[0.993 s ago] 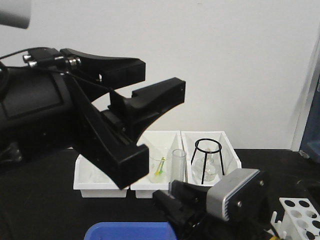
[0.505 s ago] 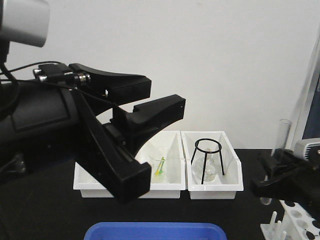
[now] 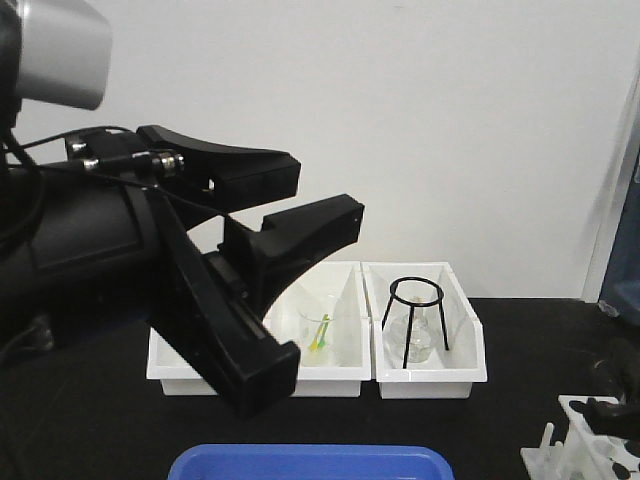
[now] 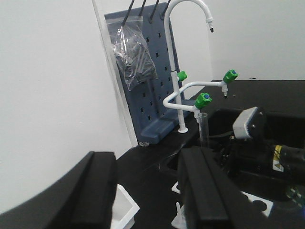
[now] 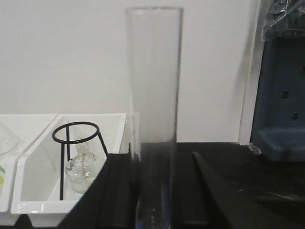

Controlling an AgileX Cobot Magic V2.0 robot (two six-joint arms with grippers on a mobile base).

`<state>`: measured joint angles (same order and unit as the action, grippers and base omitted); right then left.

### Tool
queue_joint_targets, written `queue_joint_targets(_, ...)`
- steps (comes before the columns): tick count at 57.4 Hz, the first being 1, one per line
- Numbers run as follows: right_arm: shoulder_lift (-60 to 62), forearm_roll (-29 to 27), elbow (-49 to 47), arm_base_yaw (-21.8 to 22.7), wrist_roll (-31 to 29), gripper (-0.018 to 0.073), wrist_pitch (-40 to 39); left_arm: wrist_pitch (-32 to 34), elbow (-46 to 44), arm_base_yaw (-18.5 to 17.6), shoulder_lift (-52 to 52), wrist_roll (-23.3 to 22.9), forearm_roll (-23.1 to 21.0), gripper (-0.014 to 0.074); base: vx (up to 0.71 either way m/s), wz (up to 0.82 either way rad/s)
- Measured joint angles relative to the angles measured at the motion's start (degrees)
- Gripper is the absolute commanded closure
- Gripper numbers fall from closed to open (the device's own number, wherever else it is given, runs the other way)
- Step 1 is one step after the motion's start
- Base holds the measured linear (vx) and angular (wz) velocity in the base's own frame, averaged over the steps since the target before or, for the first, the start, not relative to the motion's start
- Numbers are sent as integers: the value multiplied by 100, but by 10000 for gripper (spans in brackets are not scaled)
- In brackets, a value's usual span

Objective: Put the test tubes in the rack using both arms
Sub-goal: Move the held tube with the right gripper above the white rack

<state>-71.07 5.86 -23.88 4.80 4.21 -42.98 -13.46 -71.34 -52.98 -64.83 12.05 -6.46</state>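
Observation:
My left gripper (image 3: 325,195) hangs high at the left of the front view. It is open, and the left wrist view shows nothing between its jaws (image 4: 147,160). A slim clear test tube (image 5: 153,95) stands upright in my right gripper (image 5: 157,157), which is shut on its lower part. The left wrist view shows that test tube (image 4: 202,128) beside the right arm's grey wrist housing (image 4: 248,123). In the front view, only a dark part of the right gripper (image 3: 612,400) shows at the lower right, just above the white rack (image 3: 580,432). The tube itself is out of that view.
Three white bins (image 3: 425,375) stand at the back. One holds a flask under a black tripod ring (image 3: 415,295), another a beaker (image 3: 318,335). A blue tray (image 3: 310,462) lies at the front edge. A white faucet (image 4: 183,71), a blue pegboard (image 4: 152,95) and a sink are near the rack.
The right gripper carried the test tube from the front middle to the right, then sank toward the rack, so the tube left the front view. The left gripper hardly moved.

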Motion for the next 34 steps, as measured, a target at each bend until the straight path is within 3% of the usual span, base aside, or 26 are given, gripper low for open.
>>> queue_joint_targets(7, 0, -46, 453, 131, -80, 566, -770, -77, 0, 0, 0, 1, 2, 186, 0, 0)
queue_joint_targets(20, -87, -25, 586, 500, -76, 566, -935, -165, 0, 0, 0, 1, 20, 186, 0, 0)
queue_joint_targets(34, -747, 404, 586, 520, 48, 566, -1510, -170, 0, 0, 0, 1, 21, 186, 0, 0)
